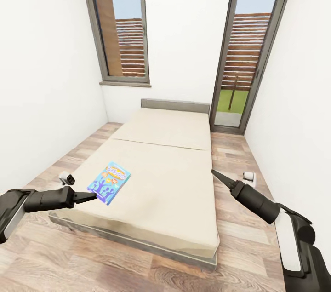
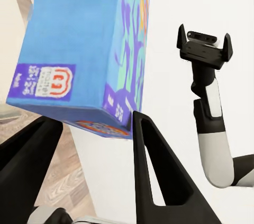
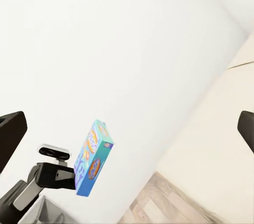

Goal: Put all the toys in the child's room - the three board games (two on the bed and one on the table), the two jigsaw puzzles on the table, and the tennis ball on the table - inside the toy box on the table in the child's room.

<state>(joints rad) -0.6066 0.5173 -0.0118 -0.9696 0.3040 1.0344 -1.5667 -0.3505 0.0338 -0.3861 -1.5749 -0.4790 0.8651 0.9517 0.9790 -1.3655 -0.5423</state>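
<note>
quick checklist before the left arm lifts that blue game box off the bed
1. Left gripper at the blue board game: ok, its tips meet the box's near edge.
2. Fingers straddle the box end: ok in the left wrist view.
3. Firm clamp on the box: cannot tell.
4. Box resting flat on the bed: no; the right wrist view shows it tilted up.
5. Right gripper clear of the box: ok, it is across the mattress.
</note>
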